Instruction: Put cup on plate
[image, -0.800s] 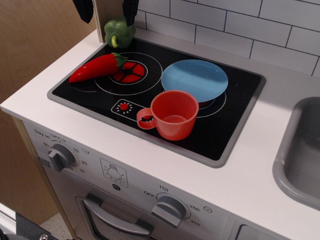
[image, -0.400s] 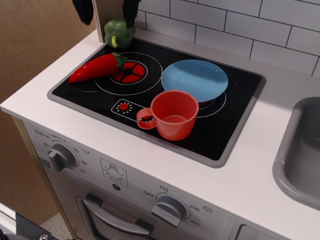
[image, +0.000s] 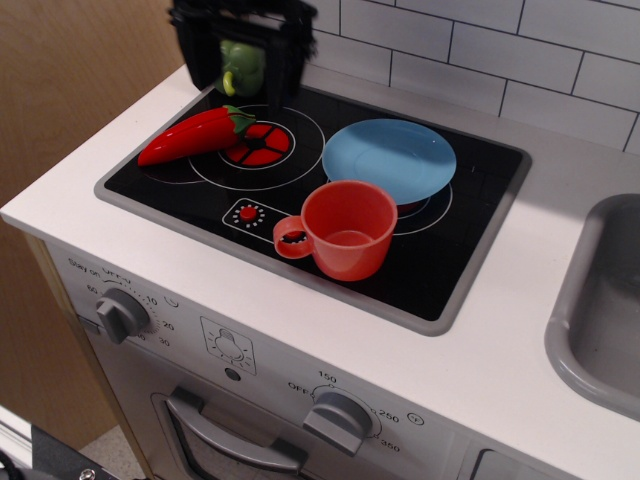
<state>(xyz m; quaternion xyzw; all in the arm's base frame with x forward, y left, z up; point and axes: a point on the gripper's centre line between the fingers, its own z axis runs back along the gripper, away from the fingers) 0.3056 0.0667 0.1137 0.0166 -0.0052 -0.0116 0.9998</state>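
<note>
— Where's the cup (image: 346, 229)?

— Upright on the hob's (image: 470, 250) near edge, handle to the left, just touching the near rim of the plate (image: 389, 157) (or overlapping it; hard to tell).

— And the gripper (image: 243, 62)?

— Far left, over the green pepper (image: 242, 66), fingers apart, holding nothing.

— So which way to go?

— Right and nearer, toward the cup, past the chili (image: 192, 136)
</note>
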